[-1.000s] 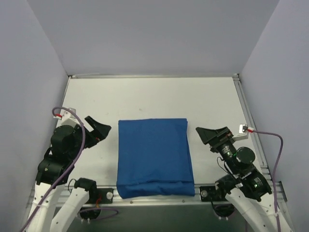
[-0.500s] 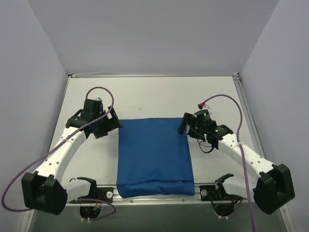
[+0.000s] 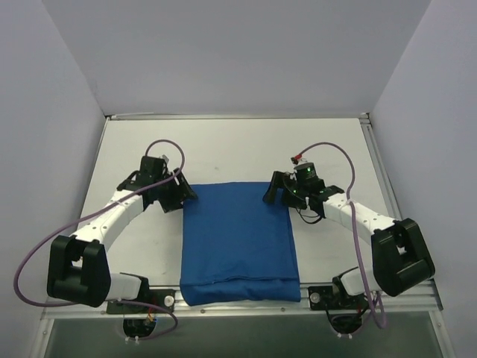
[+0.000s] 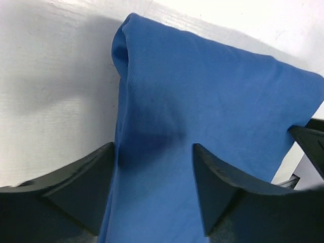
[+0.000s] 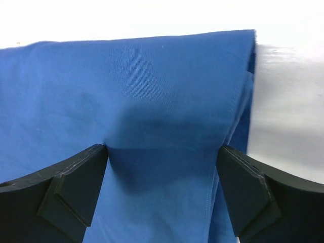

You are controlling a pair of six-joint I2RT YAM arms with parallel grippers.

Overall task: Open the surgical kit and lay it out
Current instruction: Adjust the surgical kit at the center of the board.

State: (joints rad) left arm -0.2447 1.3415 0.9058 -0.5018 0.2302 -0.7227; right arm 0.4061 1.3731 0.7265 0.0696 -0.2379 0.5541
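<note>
One white surface (image 3: 223, 145) carries one royal-blue cloth wrap (image 3: 238, 239), lying flat and folded shut. The task is judged barely begun, with all unfolding and laying out left to do. Two tools attend it: the left tool (image 3: 181, 195) at the wrap's far-left corner and the right tool (image 3: 277, 192) at its far-right corner. Each is spread, straddling the cloth edge without pinching it. Tray and instruments in view: none.

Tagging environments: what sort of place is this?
Probably a lab robot test cell: white table boxed in by plain grey walls, left arm and right arm bolted at its near edge, blue wrap on it.
</note>
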